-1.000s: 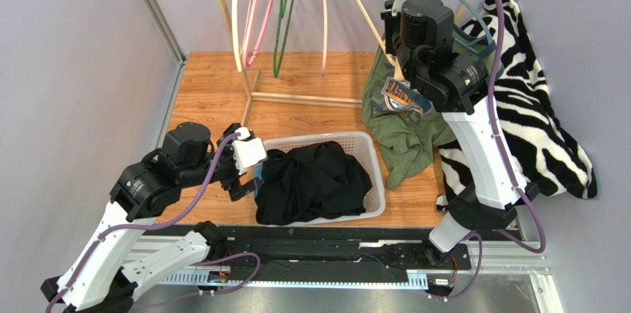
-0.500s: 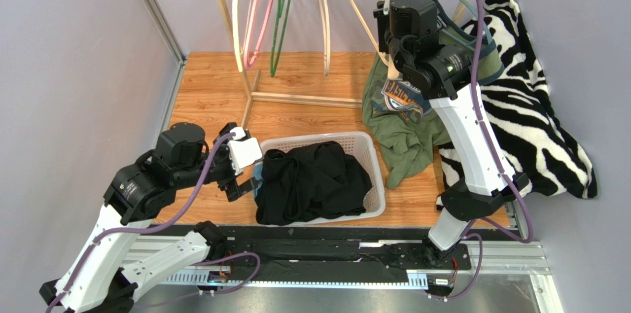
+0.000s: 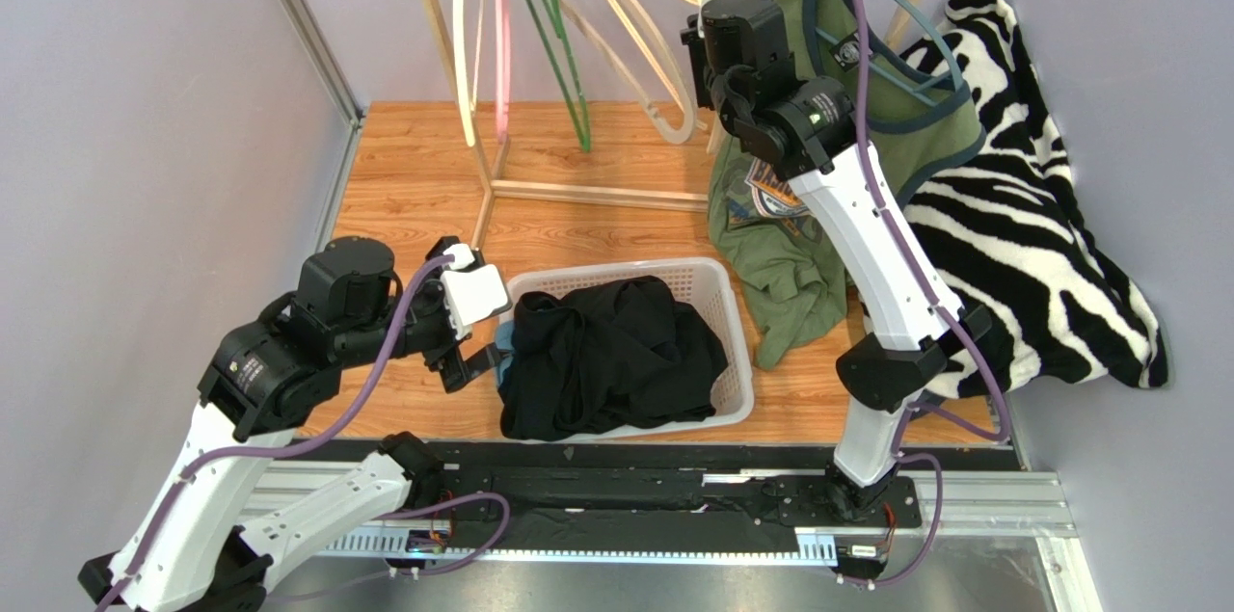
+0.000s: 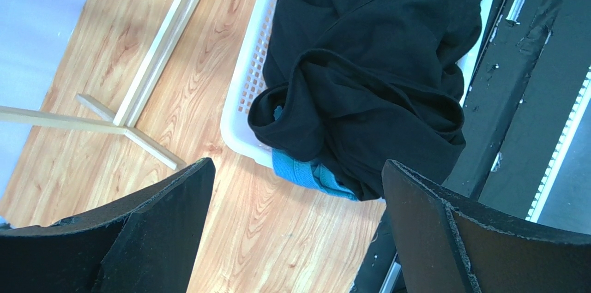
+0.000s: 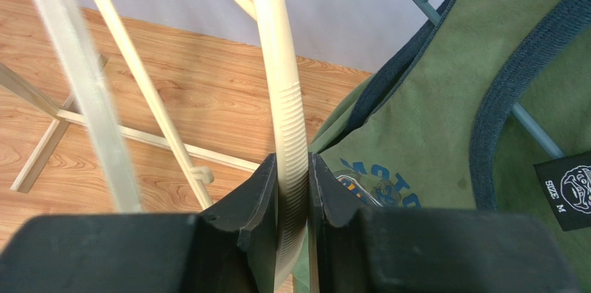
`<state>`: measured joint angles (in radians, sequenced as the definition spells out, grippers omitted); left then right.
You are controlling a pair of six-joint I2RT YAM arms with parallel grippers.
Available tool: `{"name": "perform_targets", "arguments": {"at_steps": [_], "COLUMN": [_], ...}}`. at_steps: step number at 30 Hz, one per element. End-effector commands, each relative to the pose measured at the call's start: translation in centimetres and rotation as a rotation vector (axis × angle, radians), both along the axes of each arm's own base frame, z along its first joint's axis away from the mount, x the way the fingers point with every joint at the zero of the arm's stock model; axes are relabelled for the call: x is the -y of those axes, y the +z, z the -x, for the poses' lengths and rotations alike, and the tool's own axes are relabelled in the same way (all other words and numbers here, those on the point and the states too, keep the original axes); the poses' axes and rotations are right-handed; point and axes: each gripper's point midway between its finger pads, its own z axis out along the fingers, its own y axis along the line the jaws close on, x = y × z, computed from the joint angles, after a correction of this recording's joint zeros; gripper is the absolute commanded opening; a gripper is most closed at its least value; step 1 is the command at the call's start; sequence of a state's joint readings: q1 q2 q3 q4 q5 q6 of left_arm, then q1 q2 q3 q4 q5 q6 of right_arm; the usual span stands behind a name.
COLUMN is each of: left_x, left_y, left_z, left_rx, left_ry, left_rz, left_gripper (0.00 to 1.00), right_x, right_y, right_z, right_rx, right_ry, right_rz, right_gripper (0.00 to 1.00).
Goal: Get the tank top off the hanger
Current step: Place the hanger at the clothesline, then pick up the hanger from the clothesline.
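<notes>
Rack (image 3: 594, 193): tank top (image 5: 444, 120) beside end effector (image 5: 292, 172)

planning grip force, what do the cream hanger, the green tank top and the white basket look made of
Cream hanger: probably plastic, matte, with moulded ridges where the right end effector clamps it. Green tank top: soft knit fabric, likely cotton, with darker ribbed trim. White basket: seemingly plastic, with perforated lattice walls.

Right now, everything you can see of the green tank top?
Olive tank top, soft fabric, dark trim at neck and armholes, printed graphic, black SIZE M label. Hangs on a grey-blue hanger, lower part pooled on the wooden tabletop beside the zebra blanket. The right gripper clamps a cream hanger beside it.
</notes>
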<state>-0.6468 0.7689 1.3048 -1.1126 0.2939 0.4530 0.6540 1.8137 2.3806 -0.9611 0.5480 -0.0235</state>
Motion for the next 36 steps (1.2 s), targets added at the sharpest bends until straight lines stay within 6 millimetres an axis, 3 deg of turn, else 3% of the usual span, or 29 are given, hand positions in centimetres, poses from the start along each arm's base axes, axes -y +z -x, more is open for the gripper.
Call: {"name": "perform_targets", "arguments": {"at_steps": [1,2,5,9,10,14,19,20,23,26,27,29,30,31,32,34,35,36], "left_x": [0.4,0.3,0.2,0.1,0.2,0.2,0.0,-0.1,-0.2,-0.2,-0.3,-0.3,-0.4,-0.5,-0.5,-0.6,-0.7,-0.7], "left_y": [0.9,1.0,0.8,0.9,0.9,1.2,1.1,0.9,0.8,1.0,1.0,1.0,1.0,0.9,0.9,0.8,0.7,0.7], "left_z": [-0.2,-0.2,-0.4,-0.6,-0.7,-0.8,-0.9,-0.9,-1.0,-0.9,-0.8,-0.8,-0.7,-0.8,-0.8,-0.8,-0.8,-0.8], "left_rx": [0.001,0.002,-0.003,-0.004,-0.013,-0.015,-0.024,-0.027,-0.033,-0.034,-0.036,-0.038,-0.037,-0.037,-0.037,-0.036,-0.038,-0.037], "left_ry": [-0.001,0.005,0.015,0.027,0.025,0.034,0.047,0.05,0.054,0.057,0.059,0.061,0.061,0.064,0.067,0.072,0.072,0.073], "left_rz": [0.033,0.035,0.033,0.035,0.037,0.049,0.051,0.048,0.046,0.056,0.058,0.061,0.061,0.058,0.057,0.055,0.055,0.055], "left_gripper": [0.99,0.99,0.99,0.99,0.99,0.99,0.99,0.99,0.99,0.99,0.99,0.99,0.99,0.99,0.99,0.99,0.99,0.99], "right_x": [-0.5,-0.6,0.9,3.3,4.5,8.2,12.7,14.1,15.8,17.7,19.3,19.7,21.6,22.2,21.5,23.4,22.2,22.5], "right_y": [0.9,0.4,2.0,5.3,6.7,9.0,11.0,12.9,13.4,13.1,12.9,12.1,11.6,11.2,10.4,9.7,9.6,8.3], "right_z": [1.5,1.7,3.5,6.1,7.4,9.6,11.6,12.8,12.6,11.7,11.3,10.3,9.8,9.5,8.8,8.2,8.0,7.5], "right_rx": [-0.002,-0.015,0.014,0.086,0.119,0.189,0.277,0.354,0.398,0.397,0.399,0.38,0.375,0.37,0.344,0.329,0.314,0.282], "right_ry": [0.056,0.06,0.063,0.056,0.05,-0.019,-0.132,-0.156,-0.192,-0.247,-0.29,-0.268,-0.322,-0.332,-0.29,-0.316,-0.243,-0.219], "right_rz": [-0.016,-0.007,-0.031,-0.065,-0.081,-0.077,-0.088,-0.137,-0.165,-0.178,-0.178,-0.221,-0.253,-0.275,-0.344,-0.407,-0.491,-0.519], "right_gripper": [0.11,0.3,0.53,0.67,0.69,0.88,0.93,0.94,0.97,0.99,1.0,1.0,1.0,1.0,1.0,1.0,1.0,1.0]}}
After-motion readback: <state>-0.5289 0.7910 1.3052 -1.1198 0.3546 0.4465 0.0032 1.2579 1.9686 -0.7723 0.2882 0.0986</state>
